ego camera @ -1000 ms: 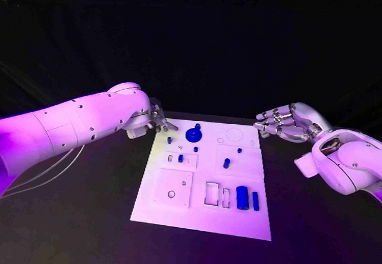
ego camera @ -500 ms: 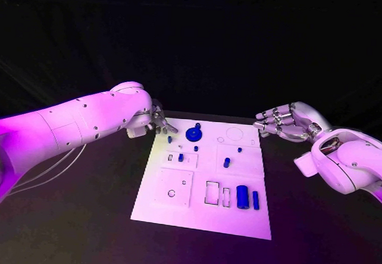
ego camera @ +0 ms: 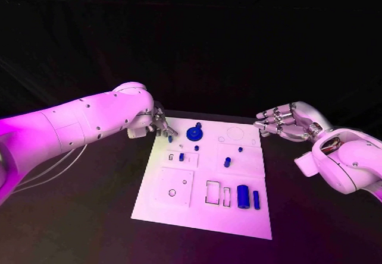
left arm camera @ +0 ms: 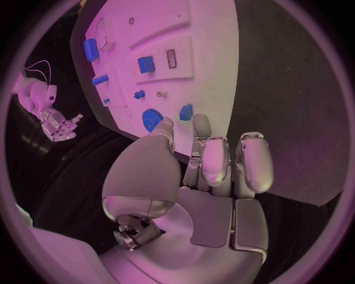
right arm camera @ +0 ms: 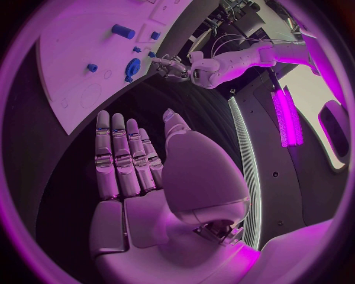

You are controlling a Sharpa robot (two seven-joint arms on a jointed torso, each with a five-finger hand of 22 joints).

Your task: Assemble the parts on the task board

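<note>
A: Begin at the left hand — what is it doing?

B: It hangs over the far left corner of the task board, fingers pointing down with gaps between them, nothing in them. In the left wrist view the fingertips sit just short of a small blue block and the blue gear; whether they touch the board I cannot tell.

A: And the right hand?

B: Off the board's far right corner, above the black worktop, palm angled downward, fingers straight and side by side in its wrist view, holding nothing.

A: Where are the parts?

B: All on the board. The gear stands near the far edge; small blue pegs dot the middle, too tiny to make out their shape. Near the front a fat blue cylinder lies beside a thinner blue bar, next to two empty rectangular slots.

A: Anything hidden?

B: The left forearm covers the hand's palm from above — the head view shows just its fingertips. Beyond the worktop the room is dark.
</note>
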